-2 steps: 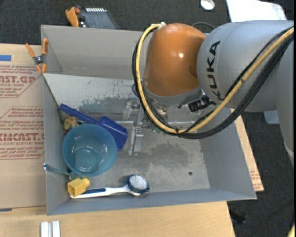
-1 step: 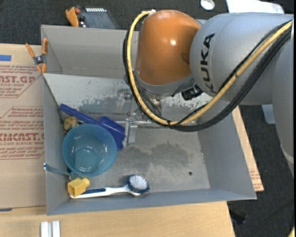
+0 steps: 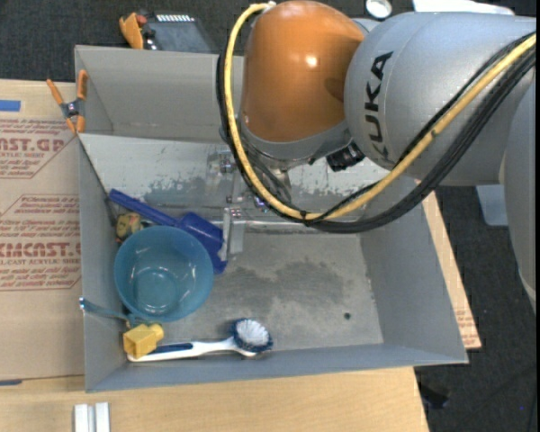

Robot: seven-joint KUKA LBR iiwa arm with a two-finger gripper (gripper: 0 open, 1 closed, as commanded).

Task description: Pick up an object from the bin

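Observation:
My gripper [image 3: 231,234] hangs below the orange cover in the middle of the bin, its tip right beside the right end of a dark blue flat scoop-like piece [image 3: 175,221]. That piece lies slanted from the upper left down to the gripper. Just left of it and in front sits a light blue round bowl [image 3: 162,273], upright and empty. Whether the gripper touches the dark blue piece cannot be told.
A brush with a white and blue handle and blue-white bristles [image 3: 250,334] lies along the front wall, a yellow block [image 3: 142,338] at its left end. A small tan thing [image 3: 126,224] sits behind the bowl. The arm covers the bin's back right.

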